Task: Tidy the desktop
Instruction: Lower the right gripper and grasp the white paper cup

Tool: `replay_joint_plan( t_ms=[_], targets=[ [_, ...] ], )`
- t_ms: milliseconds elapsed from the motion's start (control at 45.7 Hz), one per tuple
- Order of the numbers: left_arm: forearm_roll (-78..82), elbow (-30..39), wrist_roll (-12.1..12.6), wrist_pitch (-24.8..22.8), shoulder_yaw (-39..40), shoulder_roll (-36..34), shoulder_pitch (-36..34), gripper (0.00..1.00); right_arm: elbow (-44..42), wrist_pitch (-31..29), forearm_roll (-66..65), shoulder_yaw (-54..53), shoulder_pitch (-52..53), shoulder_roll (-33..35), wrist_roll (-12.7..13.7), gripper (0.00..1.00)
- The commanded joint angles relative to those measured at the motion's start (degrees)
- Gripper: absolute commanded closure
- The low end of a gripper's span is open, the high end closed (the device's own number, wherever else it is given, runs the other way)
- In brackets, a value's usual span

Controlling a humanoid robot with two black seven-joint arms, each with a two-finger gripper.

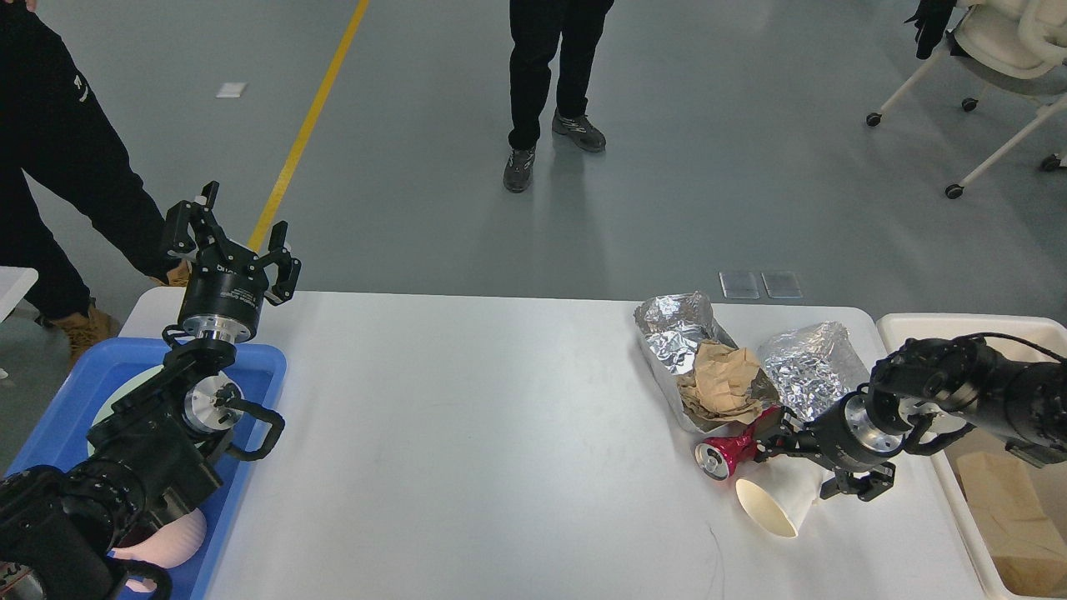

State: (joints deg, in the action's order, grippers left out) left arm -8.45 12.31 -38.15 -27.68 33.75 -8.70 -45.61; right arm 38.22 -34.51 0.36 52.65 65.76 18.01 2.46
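Cream bin (917, 327) (brown cardboard (1004, 508) inside); pink bowl (167, 542) in blue tray (258, 367)

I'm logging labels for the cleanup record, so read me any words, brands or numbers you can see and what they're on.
Left gripper: small white print on its black collar, too blurred to read.
Red can: no print legible.
Paper cup: plain, no text.
Dark jacket at far left: a small pale mark, unreadable.
Nothing else carries text.

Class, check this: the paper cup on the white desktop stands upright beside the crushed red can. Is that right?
Not quite. The head view shows the paper cup lying on its side, mouth toward the camera, on the desktop beside the crushed red can.
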Motion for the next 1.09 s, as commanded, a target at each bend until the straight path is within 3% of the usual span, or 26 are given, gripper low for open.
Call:
replay_joint_plan(
  t_ms=[0,66,153,241,350,416,722,919,1072],
  targets=[
    [-0.07,0.0,0.0,0.0,0.0,0.0,0.0,0.04,-2.18,0.23,0.0,0.0,-2.12,-0.96,0.09,0.03],
    [0.01,0.0,0.0,0.0,0.0,0.0,0.0,0.04,-2.45,0.41,-0.09,0.08,-2.56,-0.96,0.09,0.04],
    [0.01,0.0,0.0,0.0,0.0,0.0,0.0,0.04,-2.27,0.41,-0.09,0.08,-2.65,-0.96,0.18,0.16],
    [-0.07,0.0,0.0,0.0,0.0,0.0,0.0,0.04,-1.48,0.06,-0.09,0.0,-2.21,-1.05,0.26,0.39],
    [0.01,0.0,0.0,0.0,0.0,0.0,0.0,0.04,0.01,-1.08,-0.18,0.17,-1.51,-0.61,0.53,0.82],
    [0.01,0.0,0.0,0.0,0.0,0.0,0.0,0.04,1.24,-2.14,-0.18,0.35,-1.16,-0.26,0.96,1.0],
    [0.01,0.0,0.0,0.0,0.0,0.0,0.0,0.04,2.64,-11.71,-0.18,0.7,4.9,2.99,1.32,1.0],
    [0.01,0.08,0.0,0.0,0.0,0.0,0.0,0.04,9.14,-16.37,-0.27,0.96,19.65,10.81,1.41,1.0],
    [0.01,0.0,0.0,0.0,0.0,0.0,0.0,0.04,9.68,-20.49,-0.27,1.05,30.64,13.19,1.32,1.0]
  ],
)
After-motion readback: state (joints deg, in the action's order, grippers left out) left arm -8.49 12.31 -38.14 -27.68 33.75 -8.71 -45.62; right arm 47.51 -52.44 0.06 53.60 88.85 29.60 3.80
